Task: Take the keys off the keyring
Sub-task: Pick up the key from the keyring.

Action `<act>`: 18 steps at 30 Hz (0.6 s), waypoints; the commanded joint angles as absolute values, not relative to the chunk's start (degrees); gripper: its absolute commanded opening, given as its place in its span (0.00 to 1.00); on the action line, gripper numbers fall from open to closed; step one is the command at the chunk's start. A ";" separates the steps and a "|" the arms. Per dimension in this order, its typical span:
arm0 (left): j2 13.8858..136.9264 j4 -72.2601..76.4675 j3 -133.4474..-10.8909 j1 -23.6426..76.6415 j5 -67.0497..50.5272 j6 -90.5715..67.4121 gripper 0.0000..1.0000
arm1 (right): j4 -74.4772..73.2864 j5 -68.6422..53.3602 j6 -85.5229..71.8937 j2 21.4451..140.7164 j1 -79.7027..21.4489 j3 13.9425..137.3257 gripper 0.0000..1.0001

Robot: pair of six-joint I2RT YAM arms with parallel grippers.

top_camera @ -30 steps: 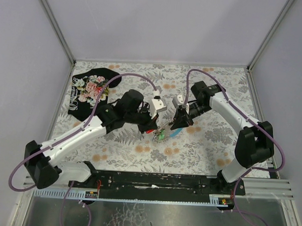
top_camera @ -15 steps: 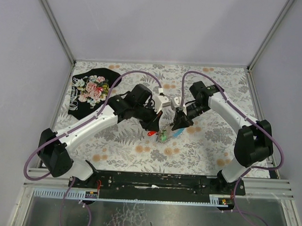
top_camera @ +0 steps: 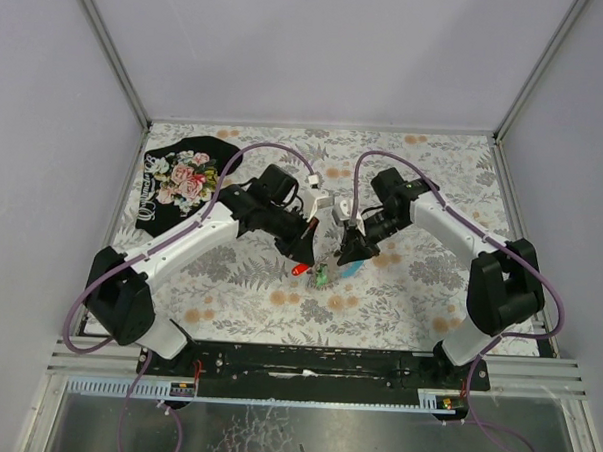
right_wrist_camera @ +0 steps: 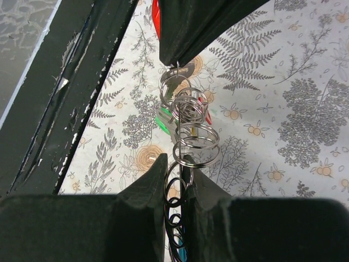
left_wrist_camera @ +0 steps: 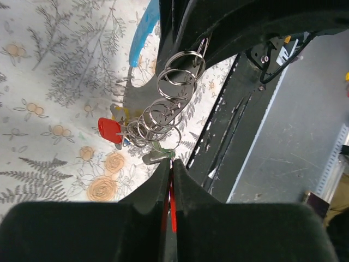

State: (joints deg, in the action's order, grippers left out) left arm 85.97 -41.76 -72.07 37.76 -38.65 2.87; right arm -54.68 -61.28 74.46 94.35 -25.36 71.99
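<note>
The keyring is a string of silvery rings stretched between my two grippers well above the table. My left gripper is shut on a red key, seen as a red sliver between its fingers. My right gripper is shut on the keyring's chain, with the rings rising from its tips toward the left fingers. Another red key and a green key hang from the rings. The light-blue fob shows beside the right fingers. From above, the keys hang between both grippers.
A black floral cloth lies at the table's back left. The table wears a patterned cloth. The black base rail runs along the near edge, and grey walls close in the back and sides.
The left arm has swung its elbow and upper links rightward and the right arm has edged left. The bunch stays between them and both grips are unchanged.
</note>
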 commanded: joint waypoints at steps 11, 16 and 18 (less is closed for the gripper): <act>86.99 -39.40 -71.68 37.07 -39.71 -1.23 0.00 | -45.50 -61.34 67.81 90.53 -25.70 67.30 0.24; 87.11 -36.89 -71.33 37.04 -38.37 -0.91 0.00 | -47.36 -65.33 65.75 91.79 -23.39 68.90 0.36; 86.85 -36.31 -70.96 37.02 -38.46 -0.48 0.00 | -50.09 -67.05 67.31 92.58 -21.68 70.21 0.40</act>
